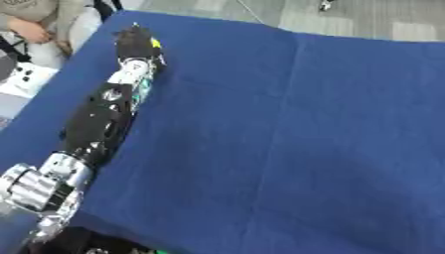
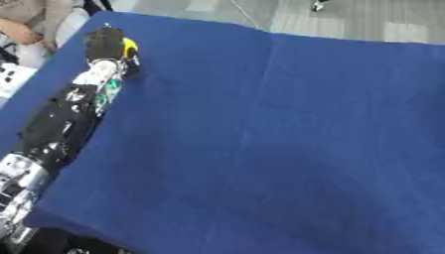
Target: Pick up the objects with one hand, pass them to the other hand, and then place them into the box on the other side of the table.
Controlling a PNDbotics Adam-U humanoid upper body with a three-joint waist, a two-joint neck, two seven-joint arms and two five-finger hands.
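We judge this to be the first step, the pick-up: our left hand (image 2: pixel 105 43) is stretched out to the far left corner of the desk (image 2: pixel 287 129), which is covered in blue cloth, and it sits right at a small yellow object (image 2: pixel 130 47). We cannot name that object more closely; only a rounded yellow patch shows.

The yellow object lies at the far left corner of the desk, just on the right side of the left hand and touching it, partly hidden by the dark fingers. The fingers look curled over or round it, but from this angle we cannot tell whether the hand has closed on it or merely rests against it, nor whether the object is lifted off the cloth or lying on it.

Our right hand shows in neither view, and no box is visible anywhere on the desk.

If the hold is not yet made, the next move calls for closing the fingers round the yellow object and raising it clear of the cloth. After that we would need to draw the left arm back from that corner toward the middle of the desk, where the right hand can come in to take the object over.
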